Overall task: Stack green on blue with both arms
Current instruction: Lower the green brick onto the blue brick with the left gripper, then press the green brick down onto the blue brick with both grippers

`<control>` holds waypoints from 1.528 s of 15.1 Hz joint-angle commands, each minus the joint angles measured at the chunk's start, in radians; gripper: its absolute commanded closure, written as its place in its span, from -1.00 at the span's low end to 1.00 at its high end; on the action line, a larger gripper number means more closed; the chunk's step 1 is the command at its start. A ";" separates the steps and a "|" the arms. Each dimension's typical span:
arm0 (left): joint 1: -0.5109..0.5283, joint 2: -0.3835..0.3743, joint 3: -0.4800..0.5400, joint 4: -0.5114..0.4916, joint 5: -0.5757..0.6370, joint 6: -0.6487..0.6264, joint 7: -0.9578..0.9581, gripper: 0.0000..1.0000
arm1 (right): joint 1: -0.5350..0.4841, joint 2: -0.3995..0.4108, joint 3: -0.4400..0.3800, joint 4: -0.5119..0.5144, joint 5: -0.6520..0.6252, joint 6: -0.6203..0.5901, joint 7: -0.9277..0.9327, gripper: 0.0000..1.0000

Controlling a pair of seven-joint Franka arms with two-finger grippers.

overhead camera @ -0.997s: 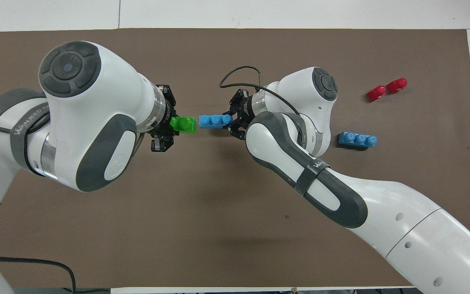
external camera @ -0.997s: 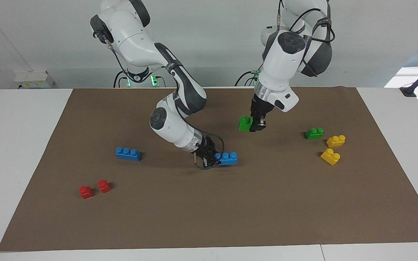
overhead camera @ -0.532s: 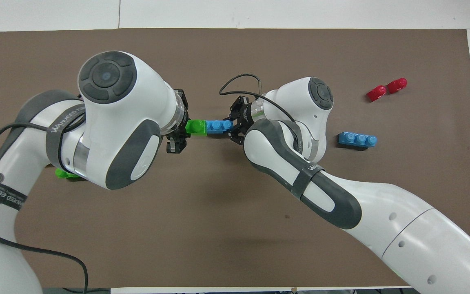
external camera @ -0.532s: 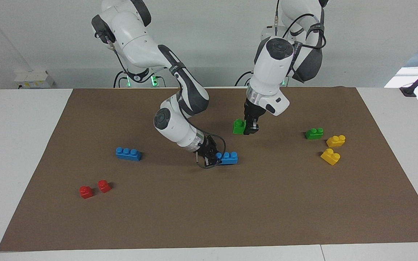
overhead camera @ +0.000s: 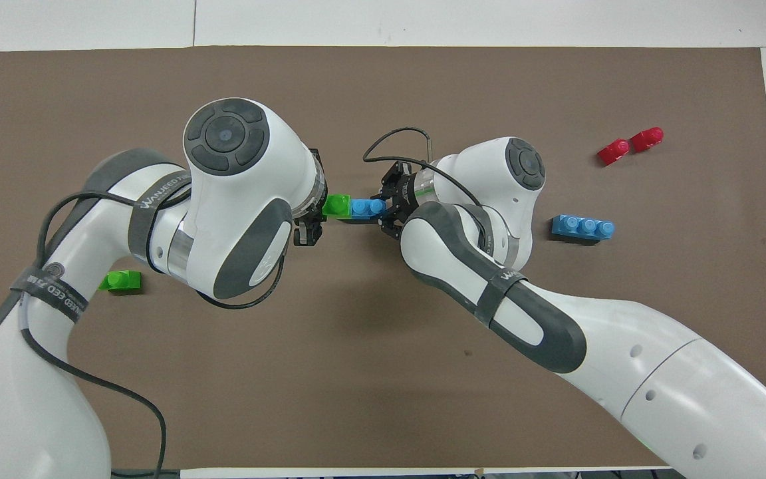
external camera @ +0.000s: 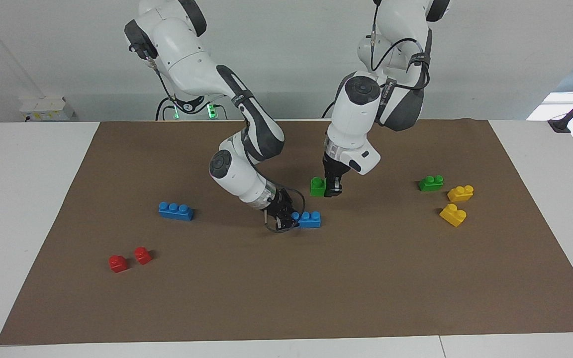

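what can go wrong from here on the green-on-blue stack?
1. The left gripper grips the green brick by one end, in the air above the blue brick. A tilted brick may miss the studs.
2. The right gripper clamps one end of the blue brick, covering part of it. Only the free end is open, so the two grippers could collide.
3. Pressing down on that free end could lever the blue brick in the grip.

My right arm (external camera: 246,124) bends low, elbow up, wrist tilted so its jaws sit clamped down by the surface. My left arm (external camera: 361,114) hangs steeply from above, wrist nearly vertical, jaws pinched tight, apparently raised clear of the surface.
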 commanded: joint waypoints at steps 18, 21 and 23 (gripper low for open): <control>-0.057 0.140 0.015 -0.071 0.094 0.229 -0.025 1.00 | -0.004 -0.003 0.006 -0.040 0.055 0.045 -0.049 1.00; -0.049 0.140 0.023 -0.076 0.107 0.253 -0.024 1.00 | -0.004 -0.003 0.006 -0.040 0.055 0.045 -0.049 1.00; -0.041 0.141 0.024 -0.079 0.125 0.279 -0.019 1.00 | -0.003 -0.003 0.006 -0.040 0.055 0.045 -0.049 1.00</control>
